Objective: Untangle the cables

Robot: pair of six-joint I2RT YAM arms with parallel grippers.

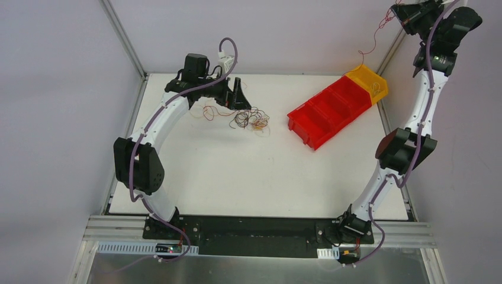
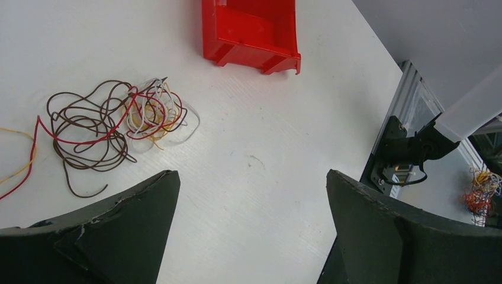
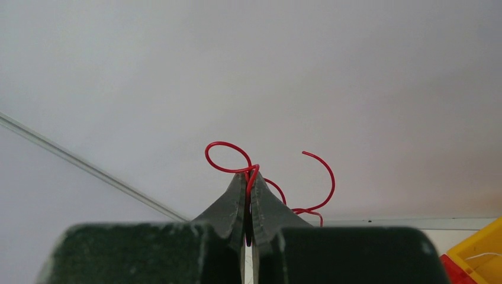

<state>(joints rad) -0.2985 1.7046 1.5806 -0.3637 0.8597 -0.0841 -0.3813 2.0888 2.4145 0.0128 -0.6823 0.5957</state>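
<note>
My right gripper (image 3: pixel 248 192), raised at the top view's upper right, pinches a curly red wire (image 3: pixel 225 143), while my left gripper (image 2: pixel 251 176) hangs wide apart near the tangled cables (image 2: pixel 112 124).

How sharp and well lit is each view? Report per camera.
Top external: even soft light, faint shadows, wire tangle tiny, glare strip at the bottom edge. Left wrist: tangle sharp, dark fingers lack detail. Right wrist: red wire crisp against blank wall.

The top camera looks down from far above the red bin (image 1: pixel 328 112). The left wrist camera shares it, nearer. The right wrist camera faces the wall (image 3: pixel 296 71) beyond.
</note>
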